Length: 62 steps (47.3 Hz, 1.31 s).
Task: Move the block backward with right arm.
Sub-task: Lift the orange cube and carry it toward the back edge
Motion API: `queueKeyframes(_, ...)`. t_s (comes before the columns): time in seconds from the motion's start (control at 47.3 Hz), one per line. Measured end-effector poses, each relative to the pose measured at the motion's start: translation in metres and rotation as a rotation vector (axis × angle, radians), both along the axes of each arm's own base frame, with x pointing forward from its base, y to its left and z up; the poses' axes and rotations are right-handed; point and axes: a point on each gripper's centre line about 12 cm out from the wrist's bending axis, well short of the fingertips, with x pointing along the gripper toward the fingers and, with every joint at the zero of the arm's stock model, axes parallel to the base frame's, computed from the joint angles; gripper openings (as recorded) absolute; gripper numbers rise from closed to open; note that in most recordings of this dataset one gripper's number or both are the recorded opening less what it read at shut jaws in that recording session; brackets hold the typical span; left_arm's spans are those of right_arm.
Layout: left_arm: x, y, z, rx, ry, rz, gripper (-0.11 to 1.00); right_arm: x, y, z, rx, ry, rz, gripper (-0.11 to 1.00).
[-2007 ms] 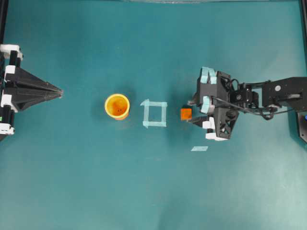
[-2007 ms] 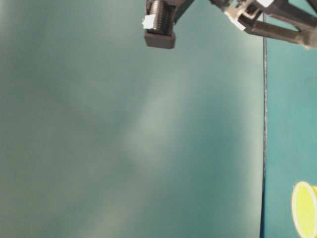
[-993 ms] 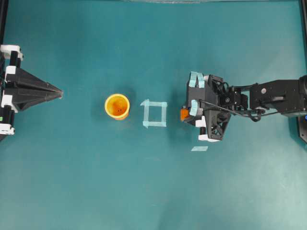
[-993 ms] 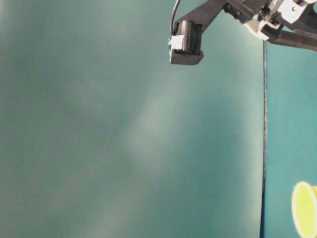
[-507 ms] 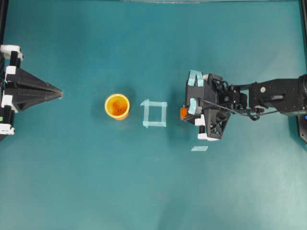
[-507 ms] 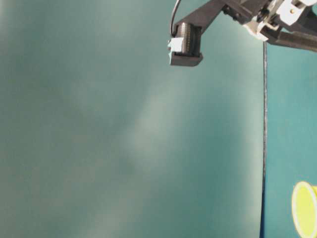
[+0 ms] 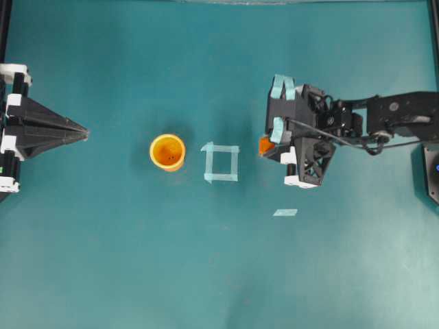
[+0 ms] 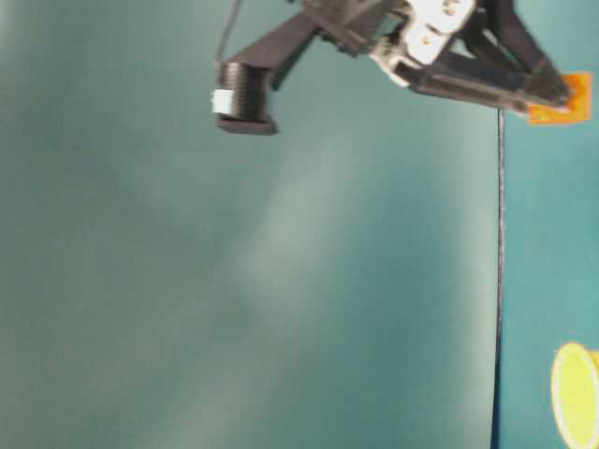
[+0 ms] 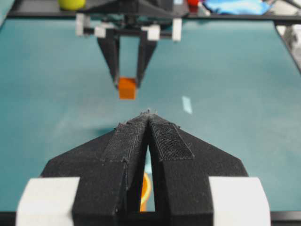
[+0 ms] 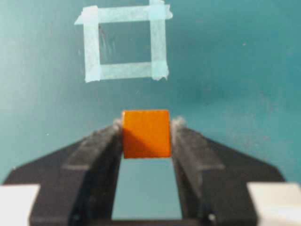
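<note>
The small orange block (image 10: 146, 133) sits clamped between the two black fingertips of my right gripper (image 10: 146, 129), which is shut on it. From overhead only an orange corner of the block (image 7: 264, 145) shows at the left end of the right gripper (image 7: 269, 147), just right of the tape square. In the left wrist view the block (image 9: 127, 88) hangs above the table between the right gripper's fingers (image 9: 111, 56). The table-level view shows the block (image 8: 562, 101) lifted at the fingertip. My left gripper (image 9: 148, 113) rests at the far left (image 7: 84, 130), its jaws pressed together and holding nothing.
A round yellow-orange cup (image 7: 167, 151) stands left of the pale-blue tape square (image 7: 221, 163). A loose strip of tape (image 7: 285, 212) lies on the teal table (image 7: 206, 274) below the right arm. Black frame edges border the table on both sides.
The right gripper has moved toward the top of the overhead view with the block and lifted it off the table. The left arm has not moved.
</note>
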Motion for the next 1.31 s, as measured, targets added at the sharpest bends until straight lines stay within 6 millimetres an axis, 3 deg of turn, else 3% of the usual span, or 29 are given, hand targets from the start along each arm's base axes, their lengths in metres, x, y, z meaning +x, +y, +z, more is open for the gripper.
queueKeyframes(0.275, 0.001, 0.0, 0.003, -0.001, 0.0, 0.0, 0.0, 0.006, 0.0, 0.023, 0.001, -0.003, 0.004, 0.4)
queueKeyframes(0.591, 0.001, 0.0, 0.003, -0.003, -0.002, -0.001, 0.0, 0.005, -0.015, 0.024, -0.002, 0.0, -0.036, 0.4)
queueKeyframes(1.31, 0.0, 0.0, 0.004, -0.002, -0.003, 0.0, 0.0, 0.01, -0.114, 0.039, -0.128, -0.02, -0.211, 0.4)
